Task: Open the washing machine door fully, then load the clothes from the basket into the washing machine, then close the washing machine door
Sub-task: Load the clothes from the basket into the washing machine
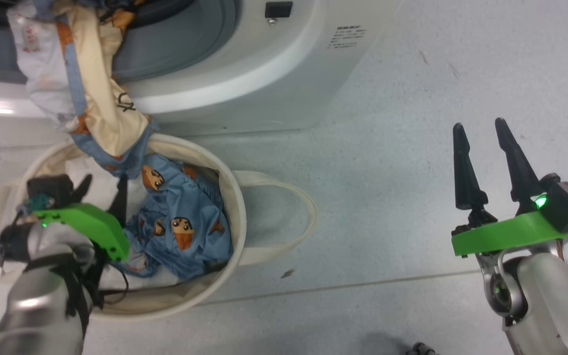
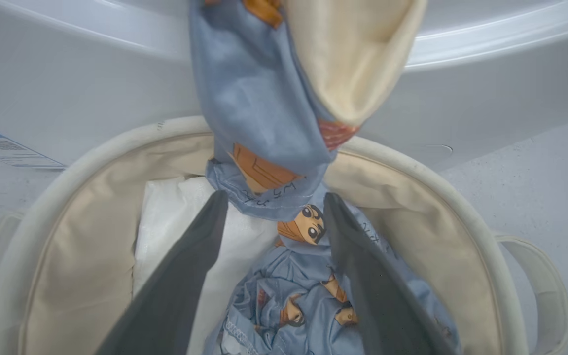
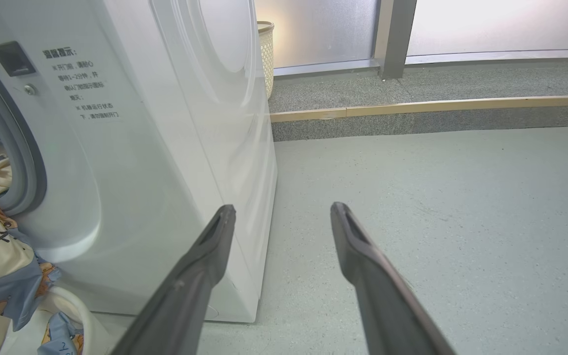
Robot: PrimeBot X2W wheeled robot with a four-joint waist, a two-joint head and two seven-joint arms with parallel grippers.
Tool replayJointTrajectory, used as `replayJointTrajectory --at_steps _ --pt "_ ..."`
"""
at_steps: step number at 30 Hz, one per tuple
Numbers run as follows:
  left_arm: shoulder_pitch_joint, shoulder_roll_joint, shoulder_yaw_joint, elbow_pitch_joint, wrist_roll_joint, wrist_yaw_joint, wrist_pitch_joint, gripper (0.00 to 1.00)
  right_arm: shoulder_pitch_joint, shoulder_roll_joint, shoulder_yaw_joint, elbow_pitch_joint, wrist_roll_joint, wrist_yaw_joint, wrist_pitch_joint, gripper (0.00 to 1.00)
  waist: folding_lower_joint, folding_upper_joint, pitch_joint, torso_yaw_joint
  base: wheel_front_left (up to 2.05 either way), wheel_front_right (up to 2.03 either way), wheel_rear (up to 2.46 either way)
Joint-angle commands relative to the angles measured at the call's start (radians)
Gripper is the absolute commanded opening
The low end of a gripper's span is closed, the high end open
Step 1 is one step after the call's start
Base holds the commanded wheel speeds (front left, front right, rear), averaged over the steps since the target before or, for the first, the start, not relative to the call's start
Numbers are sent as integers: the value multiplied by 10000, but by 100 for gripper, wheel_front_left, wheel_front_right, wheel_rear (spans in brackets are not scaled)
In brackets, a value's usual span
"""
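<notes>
One washing machine (image 1: 264, 74), one basket (image 1: 238, 212), two printed garments (image 1: 185, 222), one wicker bin (image 3: 266, 54)

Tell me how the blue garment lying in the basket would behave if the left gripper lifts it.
The blue garment lies crumpled in folds, so it is probably floppy and would sag from the open left gripper. It looks thin, so likely light. The other garment hangs from the washing machine down to the basket close by, so they may snag.
</notes>
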Motion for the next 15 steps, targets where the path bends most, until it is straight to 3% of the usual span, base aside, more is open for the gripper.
replayJointTrajectory --at_steps 1,10,15 --pt "-293 465 216 -88 61 106 -120 100 -5 -90 75 -393 -117 4 -120 100 -1 0 239 -85 0 0 0" --pt "-886 703 128 62 246 144 -120 100 29 51 -41 -611 -214 4 -120 100 -1 0 658 -300 0 0 0" --pt "-1005 873 277 -516 297 166 -120 100 34 130 -87 -675 -262 4 -120 100 -1 0 746 -410 0 0 0"
